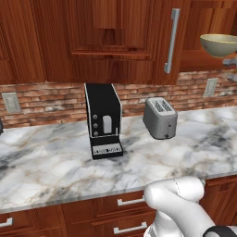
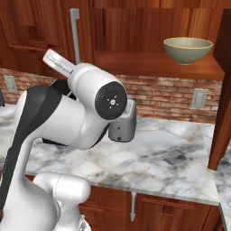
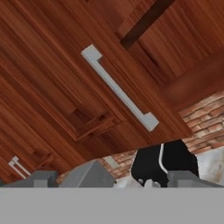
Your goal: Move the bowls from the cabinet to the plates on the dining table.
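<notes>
**Still short of the shelf: 1 bowl waits up at 1 o'clock**

Right now the jaws point(image 3: 111, 177) stand wide apart with nothing between them, and in the hand view they face a closed panelled door of the cabinet point(image 3: 65, 78), its long silver bar handle point(image 3: 119, 87) running slantwise from 10 o'clock to 4 o'clock across the tilted picture. That is not where the work lies.

1 tan bowl point(image 2: 188, 49) sits upright on the open cabinet shelf point(image 2: 153, 63), seen in the right base view at about 1 o'clock from the arm's big elbow joint point(image 2: 110, 101), well above the marble table point(image 2: 171, 158) and well apart from the arm. In the left base view the same bowl shows at the far right edge, around 2 o'clock, past the door handle. I can make out only this 1 bowl; the second is not something I can place.

By my reckoning the coming move is a swing up and to the right, from the closed door toward the open shelf. The bowl is round, so no long axis governs the grasp; its rim is the likely hold. Room above the bowl looks open. An opened door panel point(image 2: 223, 90) hangs just right of the shelf, and the toaster point(image 1: 160, 118) and coffee machine point(image 1: 103, 120) stand below on the table.
</notes>
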Motion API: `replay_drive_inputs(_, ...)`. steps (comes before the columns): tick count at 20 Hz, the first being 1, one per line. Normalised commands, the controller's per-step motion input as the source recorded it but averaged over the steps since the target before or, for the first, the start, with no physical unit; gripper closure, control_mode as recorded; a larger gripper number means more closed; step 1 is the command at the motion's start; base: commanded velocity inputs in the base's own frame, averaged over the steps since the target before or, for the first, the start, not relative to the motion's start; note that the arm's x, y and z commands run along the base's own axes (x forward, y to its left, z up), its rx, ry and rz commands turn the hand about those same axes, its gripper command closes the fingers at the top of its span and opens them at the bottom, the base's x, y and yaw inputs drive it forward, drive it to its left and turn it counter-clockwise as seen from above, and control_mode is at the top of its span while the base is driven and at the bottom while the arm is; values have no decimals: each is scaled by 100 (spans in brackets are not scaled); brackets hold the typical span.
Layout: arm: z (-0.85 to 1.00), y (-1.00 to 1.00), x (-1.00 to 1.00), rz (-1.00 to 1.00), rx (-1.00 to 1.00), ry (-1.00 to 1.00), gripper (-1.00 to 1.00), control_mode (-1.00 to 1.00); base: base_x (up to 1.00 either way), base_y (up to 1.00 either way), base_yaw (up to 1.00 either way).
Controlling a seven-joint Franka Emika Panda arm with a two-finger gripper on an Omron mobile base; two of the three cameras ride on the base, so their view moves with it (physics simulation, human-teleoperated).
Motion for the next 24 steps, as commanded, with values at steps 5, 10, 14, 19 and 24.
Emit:
replay_drive_inputs(5,-2,0,37,0,0,0,-100,-100,0,0,0)
replay_drive_inputs(10,0,0,44,0,0,0,-100,-100,0,0,0)
replay_drive_inputs(14,0,-1,42,0,0,0,-100,-100,0,0,0)
replay_drive_inputs(19,-1,-17,38,1,0,0,-100,-100,0,0,0)
replay_drive_inputs(24,-3,-25,39,4,0,0,-100,-100,0,0,0)
